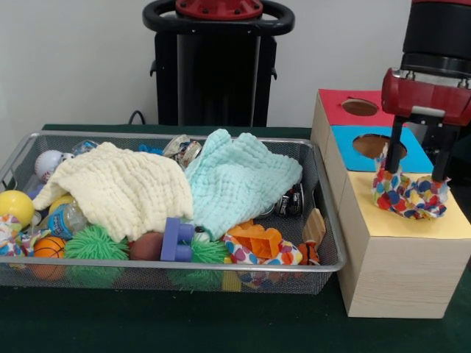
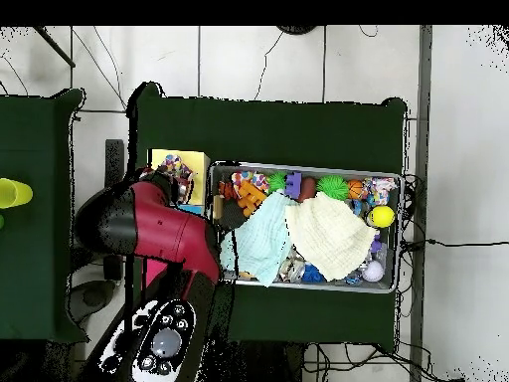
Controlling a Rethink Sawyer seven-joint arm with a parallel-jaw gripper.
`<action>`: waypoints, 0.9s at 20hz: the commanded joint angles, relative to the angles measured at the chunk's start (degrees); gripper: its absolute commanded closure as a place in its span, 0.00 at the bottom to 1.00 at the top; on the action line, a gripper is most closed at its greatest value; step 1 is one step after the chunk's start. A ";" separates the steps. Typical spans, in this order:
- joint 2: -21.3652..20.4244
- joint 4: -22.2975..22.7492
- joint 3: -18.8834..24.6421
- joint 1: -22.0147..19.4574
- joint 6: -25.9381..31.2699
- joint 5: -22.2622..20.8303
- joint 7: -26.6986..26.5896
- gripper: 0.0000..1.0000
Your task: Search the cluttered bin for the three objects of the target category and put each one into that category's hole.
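The wire mesh bin (image 1: 29, 143) sits on the left, full of toys. My gripper (image 1: 416, 175) hangs over the yellow top (image 1: 412, 224) of the wooden box, fingers (image 1: 394, 147) spread wide. A polka-dot cloth (image 1: 409, 196) lies bunched on the yellow paper between and below the tips, and hides the hole. A second polka-dot cloth (image 1: 259, 254) lies at the bin's front under an orange toy. A third dotted piece (image 1: 9, 228) shows at the bin's left end. In the overhead view the arm (image 2: 149, 231) covers the gripper; the cloth (image 2: 177, 162) and bin (image 2: 398, 234) show.
A cream cloth (image 1: 118, 187) and a mint-green cloth (image 1: 239, 176) cover the bin's middle. A yellow ball (image 1: 15, 206), green spiky ball (image 1: 96, 243), purple block (image 1: 176, 239) and orange toy (image 1: 254, 239) lie around them. Red-topped hole (image 1: 359, 107) and blue-topped hole (image 1: 374, 145) lie behind the gripper.
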 commanded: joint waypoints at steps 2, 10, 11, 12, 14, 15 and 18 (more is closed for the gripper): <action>-0.07 4.20 5.54 -0.65 9.51 1.46 14.34 0.00; -0.72 3.18 4.10 -0.11 12.42 0.96 14.83 0.00; -0.67 3.15 3.99 -0.08 12.37 0.78 14.63 0.00; -0.62 3.12 3.89 -0.05 12.32 0.59 14.44 0.00; -0.52 3.16 3.60 0.15 11.73 0.37 14.29 0.00; -0.41 3.09 3.34 0.33 11.63 0.28 14.37 0.00; -0.23 2.98 3.14 0.50 11.56 0.17 14.39 1.00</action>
